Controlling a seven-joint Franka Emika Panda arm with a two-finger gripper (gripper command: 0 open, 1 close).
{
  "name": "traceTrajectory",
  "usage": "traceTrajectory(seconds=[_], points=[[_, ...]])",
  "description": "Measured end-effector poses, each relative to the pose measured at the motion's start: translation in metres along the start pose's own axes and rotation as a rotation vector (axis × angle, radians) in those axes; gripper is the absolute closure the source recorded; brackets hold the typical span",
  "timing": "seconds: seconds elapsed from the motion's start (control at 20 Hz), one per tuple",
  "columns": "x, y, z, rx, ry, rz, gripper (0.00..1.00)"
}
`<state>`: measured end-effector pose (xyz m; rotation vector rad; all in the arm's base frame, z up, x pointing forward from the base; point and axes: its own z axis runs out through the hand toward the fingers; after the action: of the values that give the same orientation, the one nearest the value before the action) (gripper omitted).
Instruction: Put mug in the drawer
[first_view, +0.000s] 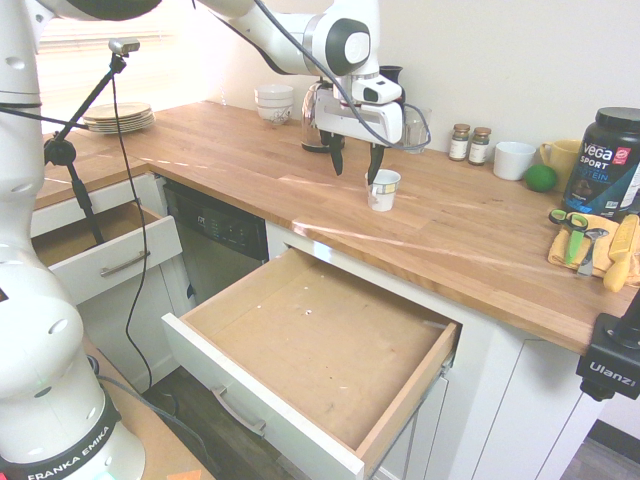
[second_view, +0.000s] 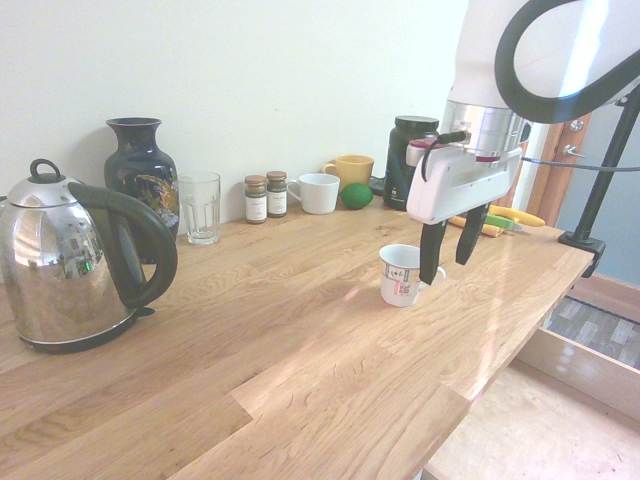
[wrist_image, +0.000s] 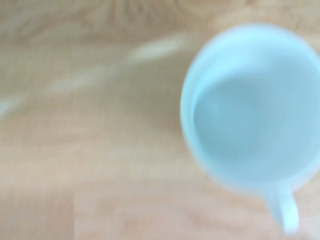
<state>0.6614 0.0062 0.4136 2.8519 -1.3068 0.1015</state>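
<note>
The small white mug (first_view: 383, 190) (second_view: 401, 276) stands upright on the wooden counter, back from the edge, with faint print on its side. My gripper (first_view: 355, 175) (second_view: 445, 271) hangs open above it and to one side. One dark finger reaches down at the mug's rim and the other stands clear to the side, so nothing is held. The blurred wrist view looks straight down into the mug (wrist_image: 250, 110), its handle pointing to the picture's bottom. The large drawer (first_view: 320, 340) is pulled out below the counter's front edge, its brown wood floor bare.
A smaller drawer (first_view: 100, 245) stands open at the left. Along the wall are a kettle (second_view: 70, 265), vase (second_view: 140, 165), glass (second_view: 200, 207), spice jars (second_view: 266, 196), a wider white mug (first_view: 514, 160), yellow mug (first_view: 560, 155), lime (first_view: 541, 177) and protein tub (first_view: 606, 160).
</note>
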Motion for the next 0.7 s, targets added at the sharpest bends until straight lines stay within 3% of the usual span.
traceTrajectory(seconds=[0.7], points=[[0.038, -0.053, 0.020, -0.022, -0.010, 0.000, 0.00]])
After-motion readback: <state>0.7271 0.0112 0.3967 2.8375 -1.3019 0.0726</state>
